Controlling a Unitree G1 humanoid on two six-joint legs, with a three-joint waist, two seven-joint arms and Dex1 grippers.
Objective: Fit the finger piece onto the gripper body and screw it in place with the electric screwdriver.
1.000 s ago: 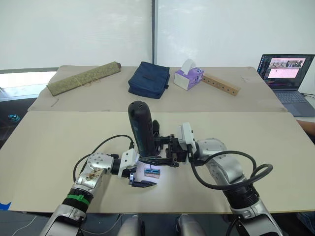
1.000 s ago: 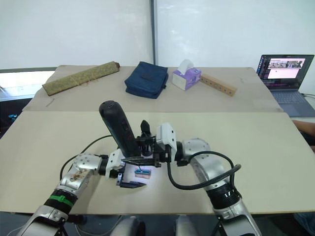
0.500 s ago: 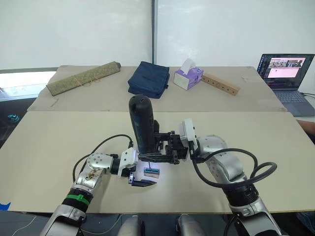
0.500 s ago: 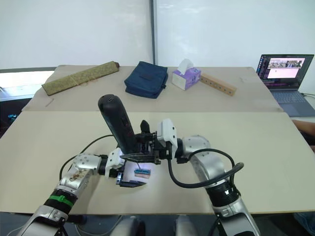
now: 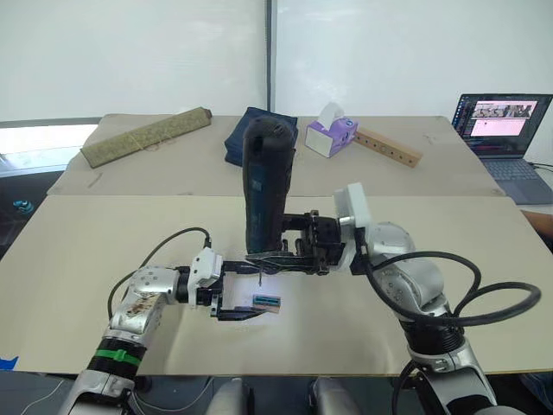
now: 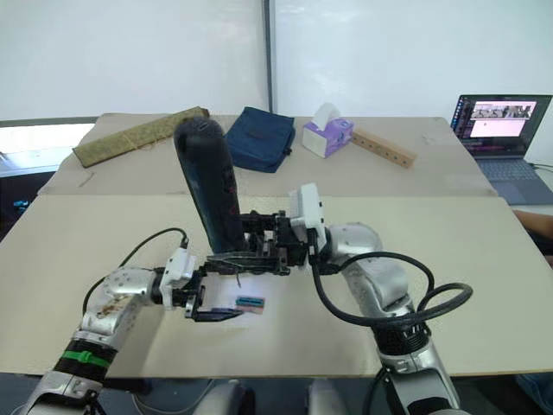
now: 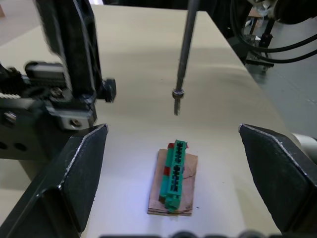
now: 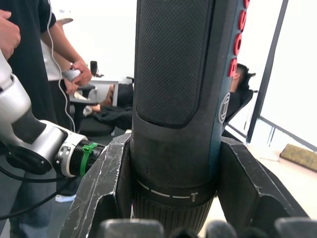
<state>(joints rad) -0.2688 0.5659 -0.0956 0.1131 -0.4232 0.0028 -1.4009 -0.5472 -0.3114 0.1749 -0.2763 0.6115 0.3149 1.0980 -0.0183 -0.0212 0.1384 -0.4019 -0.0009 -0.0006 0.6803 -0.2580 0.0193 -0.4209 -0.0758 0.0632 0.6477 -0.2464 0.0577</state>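
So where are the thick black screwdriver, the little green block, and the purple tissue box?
Thick black electric screwdriver (image 5: 263,186), left eye view, mid-barrel.
Small green-and-tan block (image 7: 173,176), left wrist view, green top strip.
Purple tissue box (image 5: 330,137), left eye view, front face.

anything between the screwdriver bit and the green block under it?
Nothing visible. The electric screwdriver is held upright in the right gripper, its bit hanging above the green-and-tan block with bare table between. The left gripper has its jaws open on either side of the block, not under the bit.
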